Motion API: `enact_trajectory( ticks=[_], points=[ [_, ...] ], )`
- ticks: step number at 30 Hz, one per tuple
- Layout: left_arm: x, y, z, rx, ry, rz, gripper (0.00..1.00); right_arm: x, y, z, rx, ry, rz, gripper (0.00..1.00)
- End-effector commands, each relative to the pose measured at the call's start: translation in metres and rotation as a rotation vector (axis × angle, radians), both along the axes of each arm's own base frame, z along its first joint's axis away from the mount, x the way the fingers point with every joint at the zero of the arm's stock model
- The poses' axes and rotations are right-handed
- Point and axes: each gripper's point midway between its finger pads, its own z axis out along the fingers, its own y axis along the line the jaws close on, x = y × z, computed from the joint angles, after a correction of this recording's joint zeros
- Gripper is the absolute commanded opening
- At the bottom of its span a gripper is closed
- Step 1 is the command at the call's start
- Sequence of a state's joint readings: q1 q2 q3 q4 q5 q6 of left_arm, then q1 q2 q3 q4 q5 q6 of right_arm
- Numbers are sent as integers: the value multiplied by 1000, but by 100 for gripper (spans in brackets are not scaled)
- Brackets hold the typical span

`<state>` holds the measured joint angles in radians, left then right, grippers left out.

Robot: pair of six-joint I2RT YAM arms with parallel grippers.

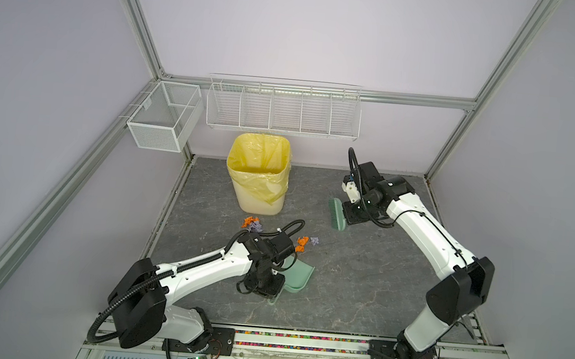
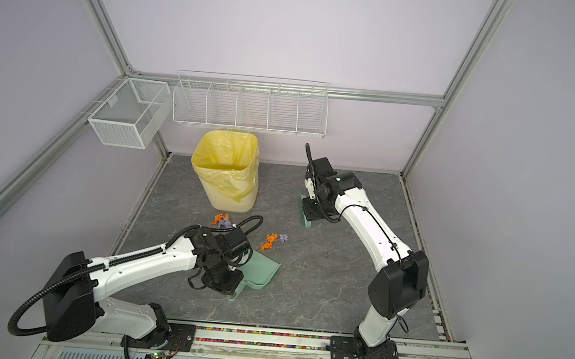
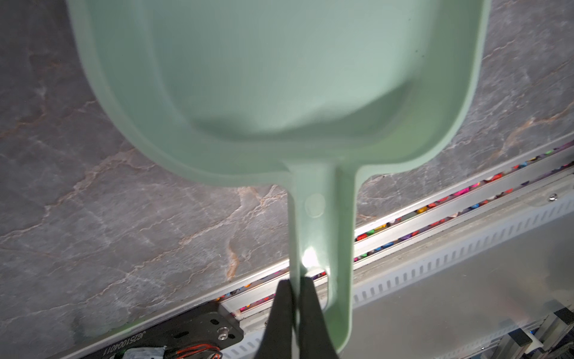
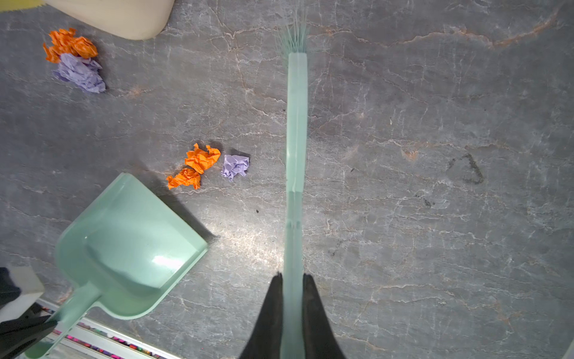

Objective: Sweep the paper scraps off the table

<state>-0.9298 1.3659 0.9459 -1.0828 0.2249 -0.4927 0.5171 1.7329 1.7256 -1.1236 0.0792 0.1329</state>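
On the dark veined table [image 1: 369,289] two small heaps of paper scraps lie. One orange and lavender heap [image 1: 252,223] [image 2: 221,220] [image 4: 74,59] is just in front of the bin. The other [image 1: 303,243] [image 2: 271,240] [image 4: 205,166] lies just off the mouth of a mint-green dustpan [image 1: 300,274] [image 2: 263,269] [image 4: 130,245]. My left gripper [image 3: 296,281] is shut on the dustpan's handle, and the pan [image 3: 295,77] looks empty. My right gripper [image 4: 293,275] is shut on the handle of a mint-green brush [image 1: 337,214] [image 2: 304,215] [image 4: 296,140], held right of the scraps.
A cream bin lined with a yellow bag [image 1: 257,174] stands at the back left of the table. White wire baskets [image 1: 282,109] [image 1: 164,118] hang on the rear and left frame. An aluminium rail [image 1: 299,343] runs along the front edge.
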Motion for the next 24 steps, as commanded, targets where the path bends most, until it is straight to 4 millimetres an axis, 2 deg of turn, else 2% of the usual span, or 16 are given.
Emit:
enact_trajectory(
  ticks=[1,11,17,21,24],
  points=[
    [2,4,1,-4,-15,19,0,3,1,0,-59,-6,39,7],
    [15,13,-4,10,-2,55,0,7,2,-17,-211,27,92,7],
    [27,9,-1,18,-7,44,0,-5,26,-24,-137,70,151,7],
    [31,4,-7,27,7,20,0,-18,44,-28,-83,102,198,7],
    [32,1,-14,27,21,7,0,-30,49,-32,-90,103,231,7]
  ],
)
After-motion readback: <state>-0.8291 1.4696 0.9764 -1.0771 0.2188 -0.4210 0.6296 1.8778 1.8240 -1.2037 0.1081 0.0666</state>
